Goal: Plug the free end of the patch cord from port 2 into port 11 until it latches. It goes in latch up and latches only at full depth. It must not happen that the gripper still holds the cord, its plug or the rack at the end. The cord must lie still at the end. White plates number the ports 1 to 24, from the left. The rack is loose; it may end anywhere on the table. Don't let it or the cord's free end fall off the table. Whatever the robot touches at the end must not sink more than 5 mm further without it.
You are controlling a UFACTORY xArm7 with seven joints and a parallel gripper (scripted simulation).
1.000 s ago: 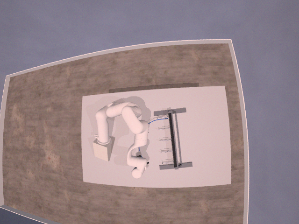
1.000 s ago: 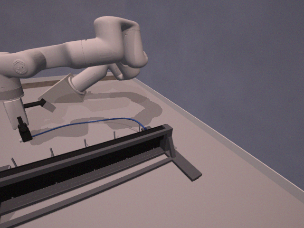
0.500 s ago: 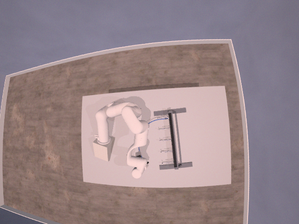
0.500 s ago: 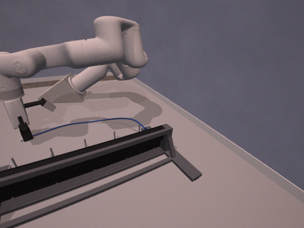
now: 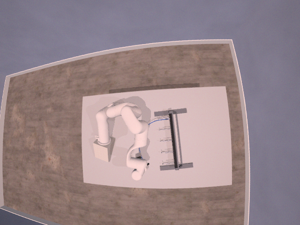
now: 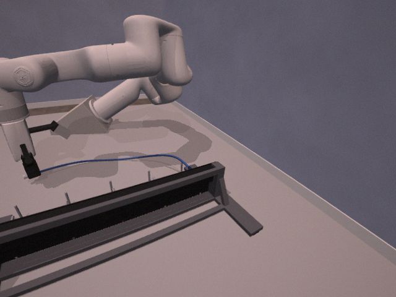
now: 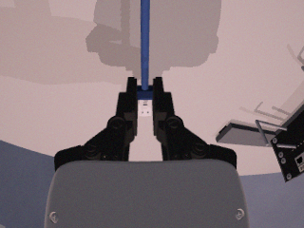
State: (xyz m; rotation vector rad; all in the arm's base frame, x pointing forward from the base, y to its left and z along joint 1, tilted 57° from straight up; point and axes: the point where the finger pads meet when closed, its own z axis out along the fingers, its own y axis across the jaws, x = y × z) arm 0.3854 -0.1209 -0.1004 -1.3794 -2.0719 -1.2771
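Gripper (image 6: 31, 172) at far left, low over the table (image 6: 288, 242), fingers pinching the pale plug (image 7: 144, 110) on the free end of the blue patch cord (image 6: 127, 157). Cord arcs right to the far end of the dark rack (image 6: 220, 166), which stands on the table right of the arm.

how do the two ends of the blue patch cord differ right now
The free end is clamped in the gripper, held above the table near the rack's near foot. The plugged end sits in the rack near its other foot, untouched by the gripper. The free end shows a pale plug between the fingers; the plugged end's plug is hidden by the rack. Both belong to one thin blue cord.
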